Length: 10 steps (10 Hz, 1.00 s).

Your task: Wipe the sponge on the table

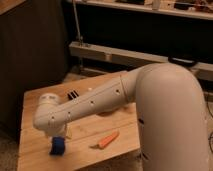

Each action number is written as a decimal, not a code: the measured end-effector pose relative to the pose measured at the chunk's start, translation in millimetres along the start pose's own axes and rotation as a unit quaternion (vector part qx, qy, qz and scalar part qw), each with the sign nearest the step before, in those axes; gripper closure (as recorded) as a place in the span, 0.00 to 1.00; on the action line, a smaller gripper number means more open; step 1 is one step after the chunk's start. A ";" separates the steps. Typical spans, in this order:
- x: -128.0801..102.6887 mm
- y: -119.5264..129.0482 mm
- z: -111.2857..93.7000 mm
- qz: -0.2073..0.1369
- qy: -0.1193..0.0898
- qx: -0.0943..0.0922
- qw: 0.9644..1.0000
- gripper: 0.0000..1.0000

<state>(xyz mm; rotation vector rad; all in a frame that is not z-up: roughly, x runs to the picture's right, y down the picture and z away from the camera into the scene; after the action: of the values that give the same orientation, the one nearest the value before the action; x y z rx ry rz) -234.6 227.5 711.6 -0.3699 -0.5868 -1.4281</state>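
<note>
Camera view: the table, a small square top of light wooden planks, fills the lower left of the picture. The sponge, a small dark-blue block, sits on the table toward 7 o'clock, close to the front-left corner.

The white arm crosses the tabletop from 3 o'clock toward 8 o'clock and ends in a rounded wrist directly above the sponge. The gripper hangs below that wrist, at 12 o'clock from the sponge and right over it. The wrist and its shadow cover most of the gripper. I cannot tell how wide the gripper stands or whether it has hold of the sponge. The sponge's top edge runs into the dark patch under the wrist, so contact cannot be told either.

A carrot lies on the boards at 3 o'clock from the sponge, clearly apart from it, its green end pointing toward 8 o'clock. A black flat object with pale stripes shows at 1 o'clock from the sponge. It lies near the table's far edge and the arm partly hides it.

The robot's body, a large white shell, blocks the table's right side. Beyond the table at 12 o'clock runs a long grey metal shelf, with a thin pole rising from it. A dark cabinet stands at 10 o'clock.
</note>
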 end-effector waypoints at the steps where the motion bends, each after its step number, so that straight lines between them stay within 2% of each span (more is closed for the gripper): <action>1: -2.4 0.7 12.6 0.002 -0.006 0.005 1.000 0.34; 2: -5.9 -1.0 23.8 0.003 -0.012 0.010 1.000 0.34; 5: -10.1 -9.8 31.1 -0.005 -0.015 0.021 1.000 0.34; 10: -17.7 -32.3 39.0 -0.066 -0.008 0.010 0.998 0.34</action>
<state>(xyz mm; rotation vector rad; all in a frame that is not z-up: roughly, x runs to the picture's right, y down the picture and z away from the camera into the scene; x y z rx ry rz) -273.3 260.2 729.3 -0.3321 -0.6478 -1.5451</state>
